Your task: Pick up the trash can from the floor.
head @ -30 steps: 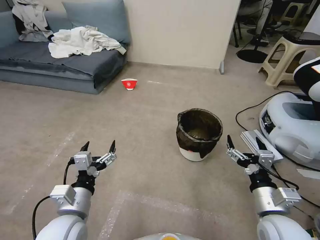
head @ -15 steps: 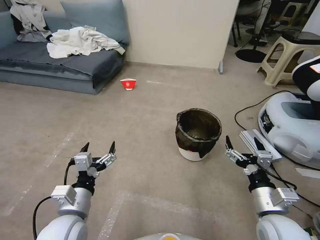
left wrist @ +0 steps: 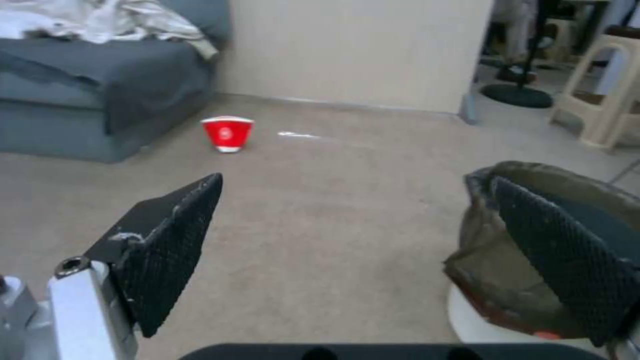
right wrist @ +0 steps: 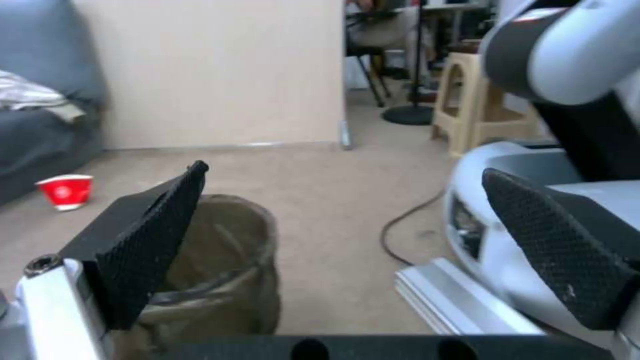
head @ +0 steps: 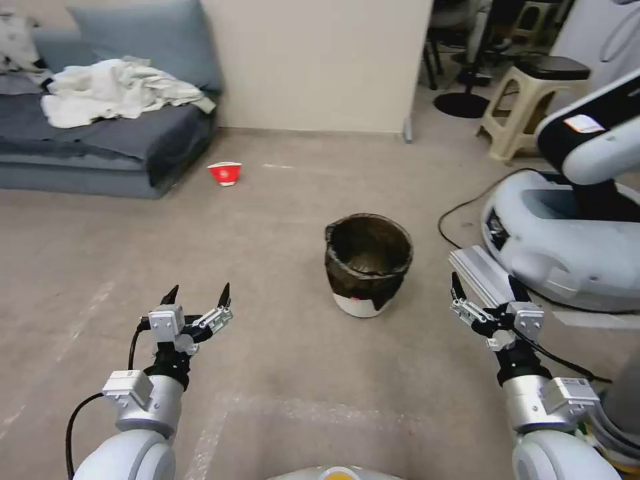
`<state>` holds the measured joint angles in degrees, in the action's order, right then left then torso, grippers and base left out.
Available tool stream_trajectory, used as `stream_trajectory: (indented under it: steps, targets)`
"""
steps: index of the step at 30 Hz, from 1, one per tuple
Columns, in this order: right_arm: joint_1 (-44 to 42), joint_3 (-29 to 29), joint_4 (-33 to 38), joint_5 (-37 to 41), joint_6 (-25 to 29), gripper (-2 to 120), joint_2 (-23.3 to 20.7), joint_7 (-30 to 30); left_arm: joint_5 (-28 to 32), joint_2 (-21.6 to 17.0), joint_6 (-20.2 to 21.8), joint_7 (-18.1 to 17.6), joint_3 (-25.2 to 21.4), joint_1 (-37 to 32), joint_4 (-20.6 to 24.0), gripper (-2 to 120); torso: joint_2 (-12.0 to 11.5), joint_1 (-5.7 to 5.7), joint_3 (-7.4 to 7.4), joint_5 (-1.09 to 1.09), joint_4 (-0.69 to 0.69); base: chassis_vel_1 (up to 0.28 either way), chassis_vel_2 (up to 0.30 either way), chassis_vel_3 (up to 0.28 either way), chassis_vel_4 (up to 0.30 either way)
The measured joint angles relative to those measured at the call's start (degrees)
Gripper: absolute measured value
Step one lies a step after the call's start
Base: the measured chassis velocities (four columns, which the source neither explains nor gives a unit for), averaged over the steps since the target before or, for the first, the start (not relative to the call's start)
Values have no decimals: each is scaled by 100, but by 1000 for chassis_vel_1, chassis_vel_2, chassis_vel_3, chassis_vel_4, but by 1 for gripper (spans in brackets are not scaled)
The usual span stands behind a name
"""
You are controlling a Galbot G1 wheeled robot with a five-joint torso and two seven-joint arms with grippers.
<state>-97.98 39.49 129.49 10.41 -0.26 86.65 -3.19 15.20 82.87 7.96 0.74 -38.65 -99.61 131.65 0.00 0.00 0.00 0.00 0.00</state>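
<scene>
Beige-grey floor (head: 280, 220), matte, with faint whitish tape traces near the robot, runs back to a cream partition wall (head: 320, 60). Far left: grey sofa (head: 100, 137) against the wall, a crumpled white cloth (head: 113, 90) lying on its seat. Just off the sofa's front corner a small red-and-white paper cup (head: 225, 173) stands upright on the floor. Left gripper (head: 198, 293) is held high above the floor at the near left, fingers spread wide, nothing between them; well apart from the bin. Centre: the trash can (head: 366, 272) stands upright on the floor, black bag folded over its rim, white base showing below, interior dark. It sits between the two grippers and farther out than both, touching neither. In the left wrist view the bin (left wrist: 507, 250) lies partly behind one finger pad. Right gripper (head: 485, 288) hovers to the right of the bin and nearer the robot, fingers likewise spread wide and empty. Right of it: a flat grey panel (head: 477, 273) on the floor, a black cable (head: 460, 210), and the white base of a second machine (head: 567, 247). Beige stool (head: 527, 100) stands behind that.
</scene>
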Motion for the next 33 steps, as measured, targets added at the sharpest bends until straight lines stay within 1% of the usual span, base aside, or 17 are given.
stream_trajectory:
  steps: [3,8,11,13,18,28,33]
  targets:
    - [0,-2,-1,-2,24,100,4,0,0,-4,0,-9,-3,7,-6,100,0,0,0,0,1,-90,-88,-96,-105]
    - [2,-1,-65,-2,198,100,14,-46,0,-12,-11,-54,0,24,-39,100,0,0,0,0,-3,-112,-104,-120,-101]
    - [2,-1,-83,-1,260,100,17,-56,0,-14,-12,-82,1,29,-48,100,0,0,0,0,-2,-56,-61,-85,-52]
    - [-3,-4,-92,4,293,100,17,-67,-1,-17,-13,-93,0,33,-49,100,0,0,0,0,3,0,0,0,0]
    - [-4,-18,-110,30,300,100,15,-85,-1,-6,-16,-97,0,33,-56,100,0,0,0,0,0,0,0,0,0]
    - [0,-23,-141,62,314,100,6,-108,-2,0,-20,-108,-28,50,-64,100,0,0,0,0,1,0,0,0,0]
    - [2,-22,-142,70,314,100,3,-116,-7,9,-20,-109,-28,53,-67,100,0,0,0,0,0,-67,56,58,-68]
